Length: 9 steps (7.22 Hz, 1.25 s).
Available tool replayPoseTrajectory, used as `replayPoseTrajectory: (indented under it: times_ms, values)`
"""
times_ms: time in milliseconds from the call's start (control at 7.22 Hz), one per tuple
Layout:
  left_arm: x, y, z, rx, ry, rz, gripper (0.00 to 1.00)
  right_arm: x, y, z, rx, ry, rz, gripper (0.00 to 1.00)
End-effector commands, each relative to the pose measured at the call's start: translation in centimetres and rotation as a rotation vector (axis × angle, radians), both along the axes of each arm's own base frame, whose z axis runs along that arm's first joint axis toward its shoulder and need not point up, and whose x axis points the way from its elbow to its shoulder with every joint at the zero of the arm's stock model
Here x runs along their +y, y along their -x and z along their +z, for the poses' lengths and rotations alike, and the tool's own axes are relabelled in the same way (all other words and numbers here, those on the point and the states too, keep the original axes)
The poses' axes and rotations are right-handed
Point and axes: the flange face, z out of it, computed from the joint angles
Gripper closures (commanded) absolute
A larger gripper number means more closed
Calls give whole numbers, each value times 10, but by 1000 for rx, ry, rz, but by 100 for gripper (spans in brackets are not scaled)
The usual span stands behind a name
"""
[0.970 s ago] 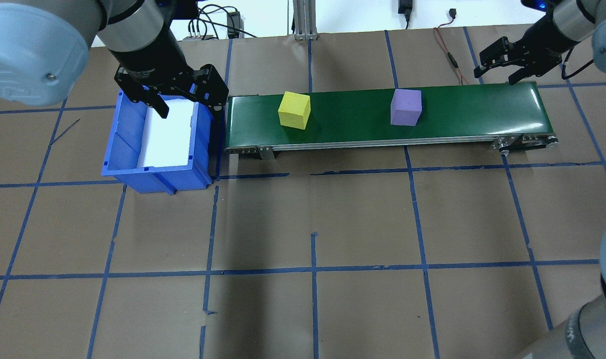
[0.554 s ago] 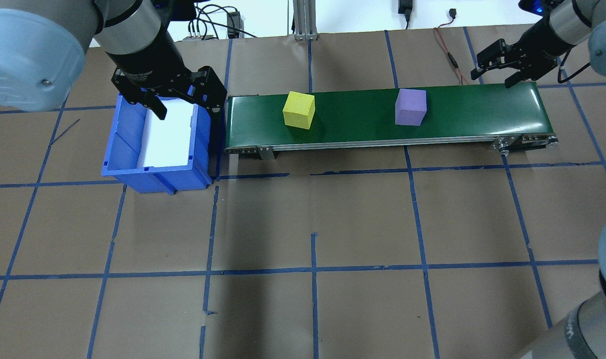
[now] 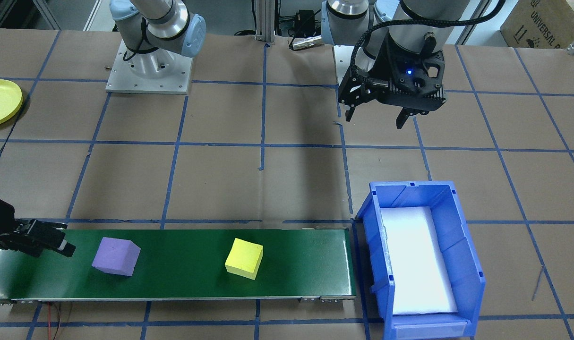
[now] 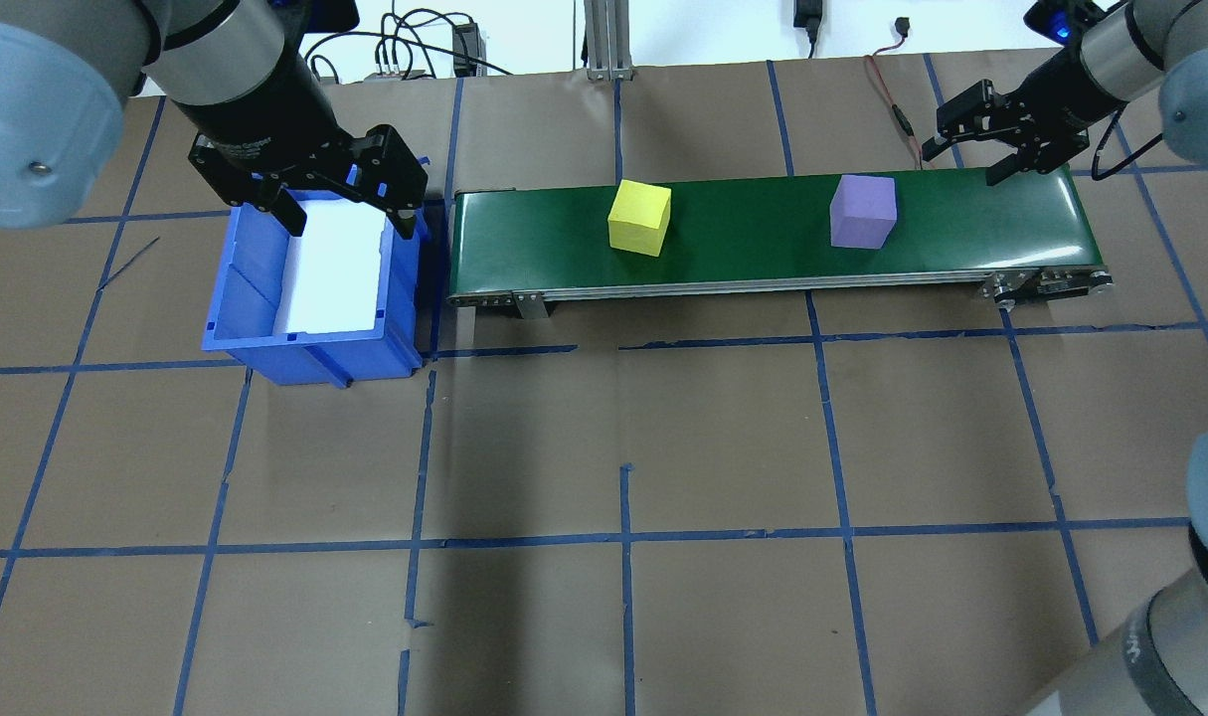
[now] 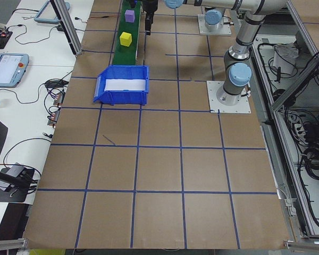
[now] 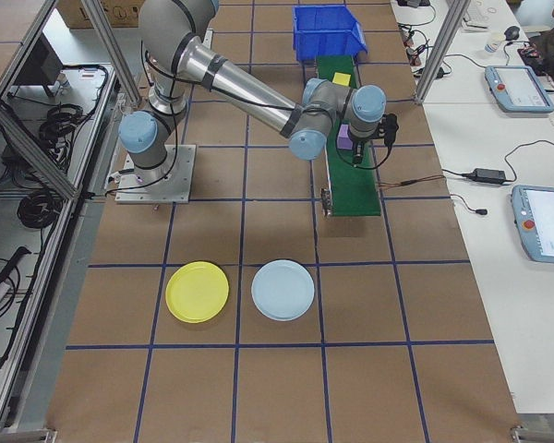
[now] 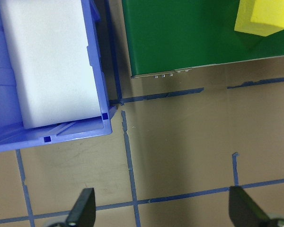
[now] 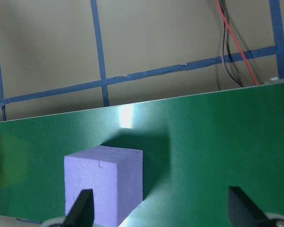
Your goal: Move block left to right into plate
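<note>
Brown papered worktop, blue tape grid. Front view: purple block on green belt, my right pincer just beside it; yellow block mid-belt; yellow plate far corner.

Overhead: left pincer spread, empty, over worktop beside blue bin.

Right wrist: fingers spread, purple block near one finger. Step: catching block. Next: centre, descend, pinch.

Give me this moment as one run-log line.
left gripper: open, above worktop beside blue bin | right gripper: open, empty, near belt end | purple block, yellow block: on belt | yellow plate: empty
</note>
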Motion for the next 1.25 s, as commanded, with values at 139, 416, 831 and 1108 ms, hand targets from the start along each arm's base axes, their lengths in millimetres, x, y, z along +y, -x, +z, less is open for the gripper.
replayPoseTrajectory:
  times_ms: [139,416,831,1108]
  values:
    - [2,-1,4,-1,8,0,0,5,-5,-14,-10,-29,3,0]
    - [3,-1,6,1,15,0,0,-1,-3,-11,1,-14,4,0]
    - [2,-1,7,5,25,-1,0,-3,-2,-23,33,-56,-23,0]
    - [2,0,7,5,23,-3,0,-10,7,-58,88,-101,-13,0]
